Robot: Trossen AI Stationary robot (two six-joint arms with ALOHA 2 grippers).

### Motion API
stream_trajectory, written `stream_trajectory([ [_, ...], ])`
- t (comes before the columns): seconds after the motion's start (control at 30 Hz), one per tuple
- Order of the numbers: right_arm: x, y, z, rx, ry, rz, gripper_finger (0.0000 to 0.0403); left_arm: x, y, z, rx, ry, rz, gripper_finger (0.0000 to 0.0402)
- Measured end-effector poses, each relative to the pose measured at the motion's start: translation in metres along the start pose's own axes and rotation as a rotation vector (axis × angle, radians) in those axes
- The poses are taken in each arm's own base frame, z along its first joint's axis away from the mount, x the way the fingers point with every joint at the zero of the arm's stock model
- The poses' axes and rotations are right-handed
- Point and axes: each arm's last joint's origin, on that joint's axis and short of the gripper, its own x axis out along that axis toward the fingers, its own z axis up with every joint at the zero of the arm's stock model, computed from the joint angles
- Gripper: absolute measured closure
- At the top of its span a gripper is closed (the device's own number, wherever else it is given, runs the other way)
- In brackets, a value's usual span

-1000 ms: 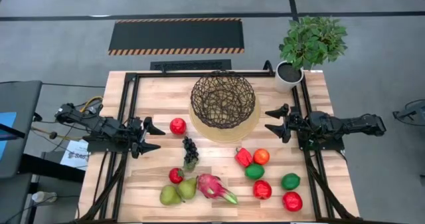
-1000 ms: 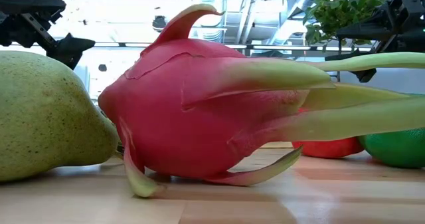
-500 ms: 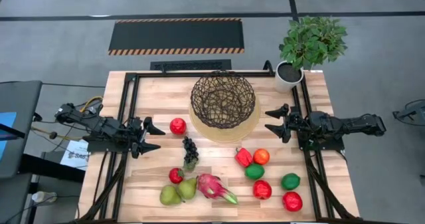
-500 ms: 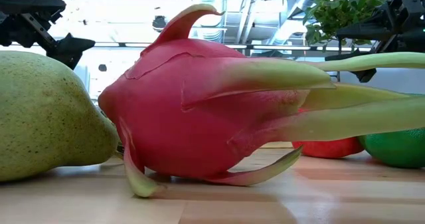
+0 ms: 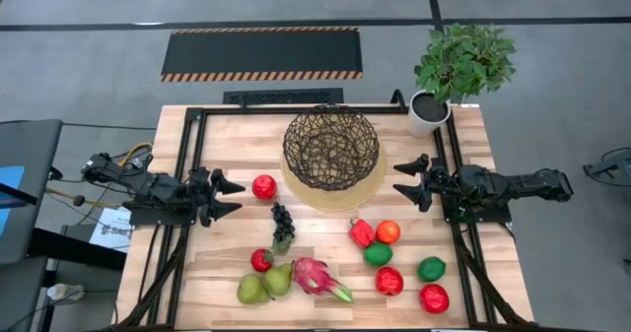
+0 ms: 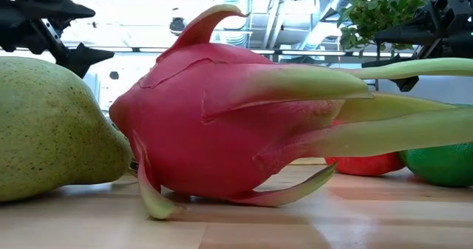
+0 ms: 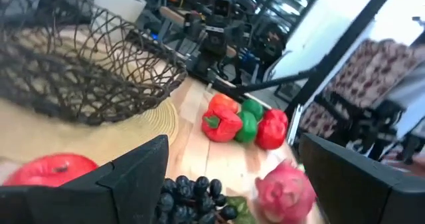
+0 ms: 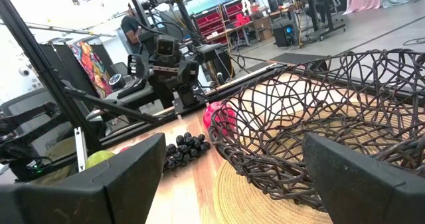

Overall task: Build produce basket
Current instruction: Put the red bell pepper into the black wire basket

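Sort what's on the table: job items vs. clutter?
Job:
basket
red apple
grapes
pepper
orange
dragon fruit
pears
green fruits
red fruits

Lying about:
potted plant
striped mat

Both claws, left and right, open, hold nothing.

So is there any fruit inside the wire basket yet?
No, in the high view the basket holds nothing, and all the produce, like the red apple and the dragon fruit, lies on the table.
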Motion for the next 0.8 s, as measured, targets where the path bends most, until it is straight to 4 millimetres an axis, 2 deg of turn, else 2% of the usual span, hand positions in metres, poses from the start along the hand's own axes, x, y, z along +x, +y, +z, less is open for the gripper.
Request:
stream_trajectory([
  [0.27, 0.0000, -0.0001, 0.0001, 0.000, -0.001, -0.001, 0.0029, 0.0000, 0.0004, 0.0005, -0.198, -0.014, 0.014, 0.0077],
  [0.43, 0.0001, -0.0008, 0.0008, 0.038, -0.008, -0.008, 0.0029, -0.0002, 0.0024, 0.0021, -0.408, -0.082, 0.075, 0.0077],
  [0.63, 0.0001, -0.0003, 0.0019, 0.104, -0.019, -0.003, 0.0029, -0.0009, 0.0056, 0.0043, -0.494, -0.187, 0.164, 0.0077],
  [0.8, 0.0001, 0.0000, 0.0027, 0.348, -0.027, 0.004, 0.0029, -0.0011, 0.0062, 0.0058, -0.556, -0.237, 0.181, 0.0077],
])
